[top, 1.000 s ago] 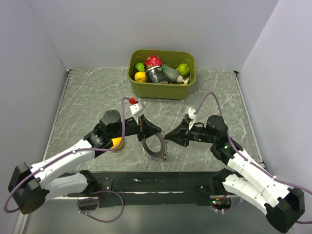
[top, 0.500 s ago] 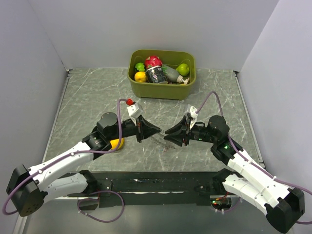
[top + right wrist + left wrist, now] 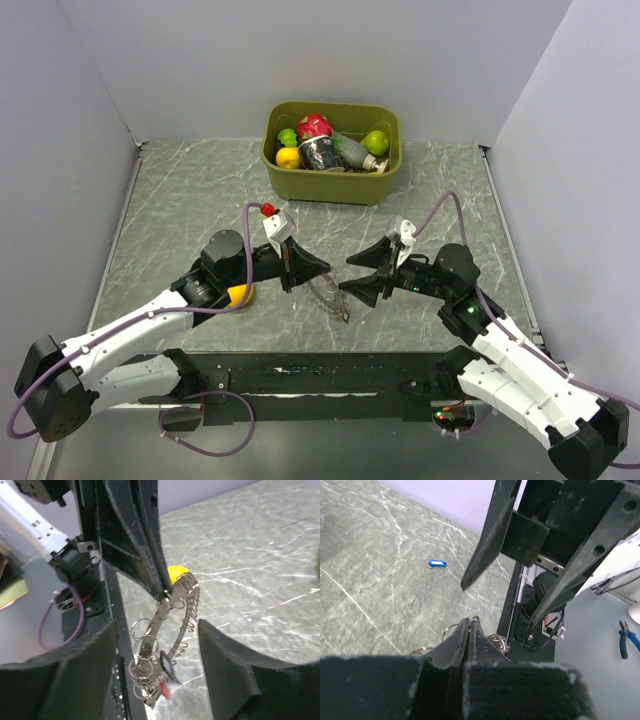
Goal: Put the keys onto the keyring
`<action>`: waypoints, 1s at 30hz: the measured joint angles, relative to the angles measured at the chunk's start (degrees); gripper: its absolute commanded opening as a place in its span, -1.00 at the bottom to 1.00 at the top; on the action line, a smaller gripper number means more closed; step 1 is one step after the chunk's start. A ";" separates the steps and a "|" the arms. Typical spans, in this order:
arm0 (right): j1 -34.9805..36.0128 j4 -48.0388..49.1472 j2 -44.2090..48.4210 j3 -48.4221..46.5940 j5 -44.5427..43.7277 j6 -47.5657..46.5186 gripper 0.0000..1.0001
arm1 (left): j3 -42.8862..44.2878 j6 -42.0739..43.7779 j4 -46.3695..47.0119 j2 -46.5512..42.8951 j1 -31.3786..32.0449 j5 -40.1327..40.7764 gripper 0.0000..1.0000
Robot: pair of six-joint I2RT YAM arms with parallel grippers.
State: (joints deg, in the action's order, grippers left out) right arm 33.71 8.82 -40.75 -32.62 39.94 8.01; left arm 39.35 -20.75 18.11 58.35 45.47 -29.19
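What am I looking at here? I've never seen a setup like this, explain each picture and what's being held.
Two robot arms sit at the near edge of a table. One picture looks down from above; the other two come from a camera on each wrist. The left claw is shut on a toothed grey keyring, with small rings and keys dangling from it. The right claw faces it, open and empty. On the table lie a yellow lemon and a blue key; a green bin of fruit and containers stands at the back.
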 measured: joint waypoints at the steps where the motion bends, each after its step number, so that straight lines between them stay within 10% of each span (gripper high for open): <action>1: 0.00 -0.07 0.68 0.22 -0.61 0.04 0.51 | 0.00 0.00 -0.02 0.04 0.00 -0.31 -0.98; 23: 0.00 1.81 -4.46 0.33 -2.64 2.05 0.35 | 0.31 -0.17 0.04 0.00 0.00 -4.39 -0.98; 28: 0.00 3.61 -6.12 0.33 -2.08 3.74 -0.08 | 0.31 -0.17 0.04 0.00 0.00 -4.39 -0.98; 30: 0.00 4.39 -6.56 0.31 -1.29 4.39 -0.55 | 0.31 -0.20 0.04 0.00 0.00 -4.37 -0.98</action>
State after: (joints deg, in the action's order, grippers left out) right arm 33.71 13.21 -47.31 -32.32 38.65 12.40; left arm 39.66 -20.95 18.15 58.35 45.47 -33.56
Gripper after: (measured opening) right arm 0.486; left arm 0.029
